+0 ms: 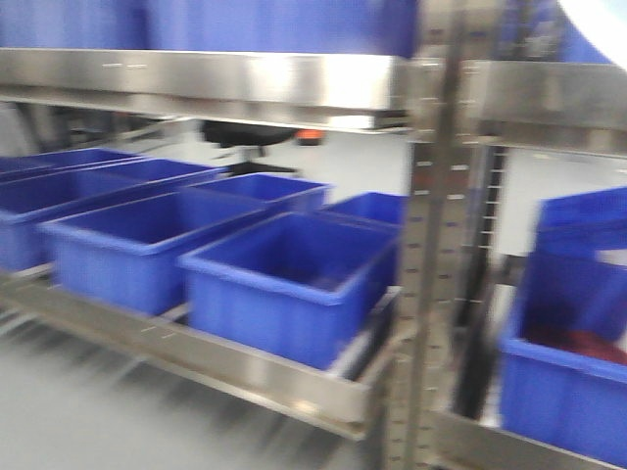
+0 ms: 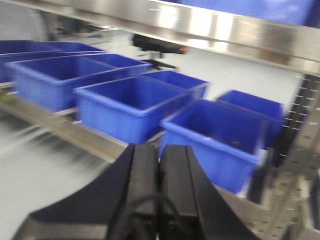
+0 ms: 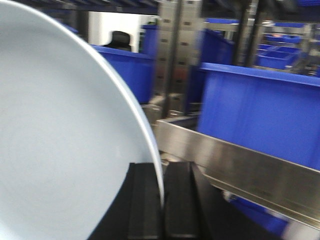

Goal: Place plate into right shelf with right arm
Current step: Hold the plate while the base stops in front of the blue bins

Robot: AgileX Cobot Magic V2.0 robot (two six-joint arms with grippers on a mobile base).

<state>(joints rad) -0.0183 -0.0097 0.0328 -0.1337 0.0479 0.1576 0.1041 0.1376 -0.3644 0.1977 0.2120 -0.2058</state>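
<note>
Clamping the plate [image 3: 60, 140], the right fingers [image 3: 145, 205] pinch its rim.

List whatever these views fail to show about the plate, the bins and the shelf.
- The plate: right wrist view; the left, top and bottom edges cut most of it off.
- The red contents of the rightmost blue bin: front view; motion blur and the bin wall leave them unidentifiable.
- The right shelf space behind the plate: right wrist view; the plate blocks it.
</note>
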